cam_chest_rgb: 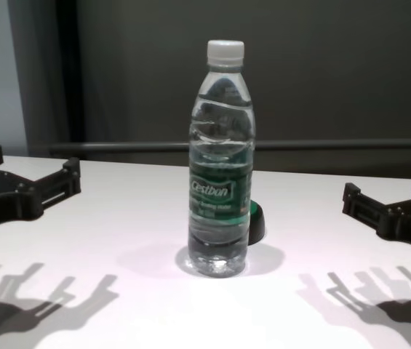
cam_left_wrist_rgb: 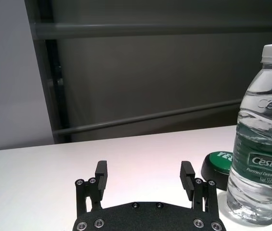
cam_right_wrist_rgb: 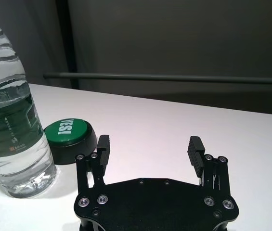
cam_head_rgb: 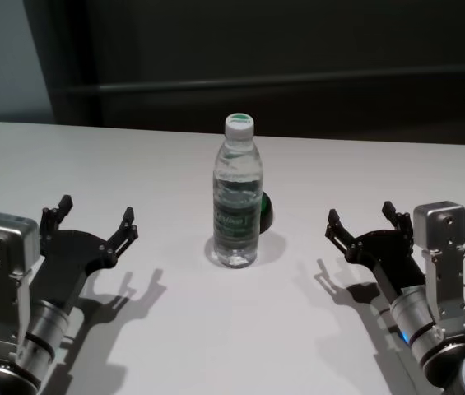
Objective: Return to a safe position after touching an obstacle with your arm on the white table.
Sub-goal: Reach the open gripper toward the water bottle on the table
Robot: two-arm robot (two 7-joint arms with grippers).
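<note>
Two grippers flank the bottle [cam_head_rgb: 237, 197] in the head view: it stands upright on the white table [cam_head_rgb: 216, 346], its long axis vertical, roughly midway between the left gripper [cam_head_rgb: 96, 219] and the right gripper [cam_head_rgb: 360, 218], both spread open, holding nothing and well clear of it. From the left wrist view, the left gripper's fingers [cam_left_wrist_rgb: 101, 175] are parted over bare tabletop, with the bottle off to one side and a green-topped button [cam_left_wrist_rgb: 218, 163] just behind it. From the right wrist view, the open right gripper [cam_right_wrist_rgb: 148, 149] points past the bottle, not at it. In the chest view, neither arm looks clearly nearer; both hover above their own shadows. With no contact showing, either arm would seemingly have to swing inward toward the centre to touch it.
</note>
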